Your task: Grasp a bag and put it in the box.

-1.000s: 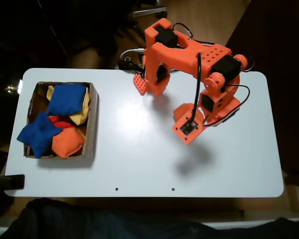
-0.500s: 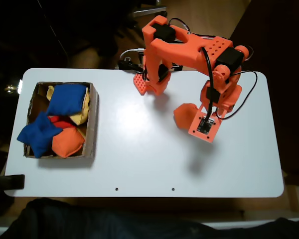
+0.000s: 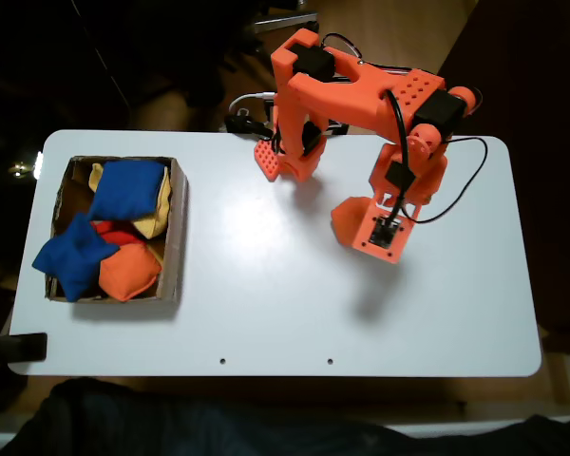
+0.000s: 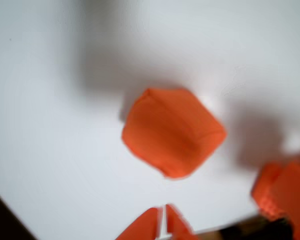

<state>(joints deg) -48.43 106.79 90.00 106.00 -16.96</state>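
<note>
your bag (image 4: 172, 132) lies ungrasped on the tabletop (image 3: 266, 285), centre of the wrist view. tool (image 4: 164, 224) tips at bottom edge, together. box (image 3: 176, 237), upper left, already holds several bags; grasp and transfer remain.

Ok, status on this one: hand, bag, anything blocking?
Hand over the orange bag, fingertips together, nothing held. Bag lies on the table, apart from the box. Nothing blocking.
</note>
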